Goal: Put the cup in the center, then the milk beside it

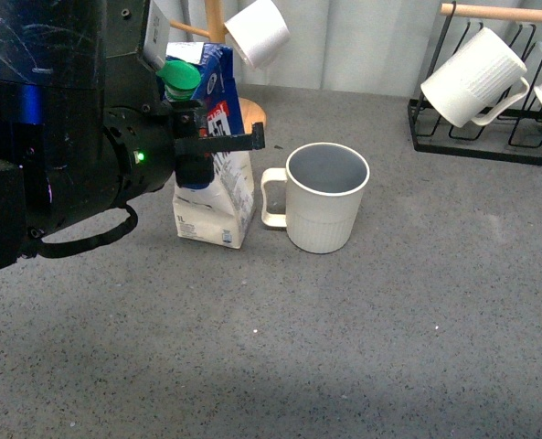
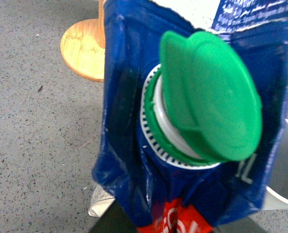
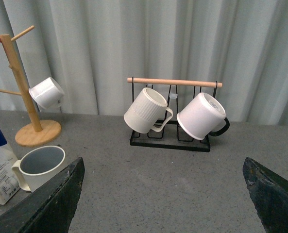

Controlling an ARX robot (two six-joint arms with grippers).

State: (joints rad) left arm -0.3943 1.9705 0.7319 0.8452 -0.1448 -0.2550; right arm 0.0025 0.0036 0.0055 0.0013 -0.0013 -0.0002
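Front view showed my left fingers [image 1: 217, 142] clenched on the milk [image 1: 214, 197], standing mid-frame on the grey surface [image 1: 344, 338] just left of the cup [image 1: 325, 197]. My right wrist view caught the rack [image 3: 170, 141] and my right fingers [image 3: 163, 194] spread, grasping nothing.

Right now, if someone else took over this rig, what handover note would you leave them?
Left gripper: closed on the milk carton, which stands on the table with its base down.
Right gripper: open, empty, held clear of the work area.
Cup: upright near the table's middle, handle toward the carton, which sits just beside that handle; no contact is visible.
Done: cup placed; milk set next to it.
Left: release the carton and withdraw the left arm without tipping it.
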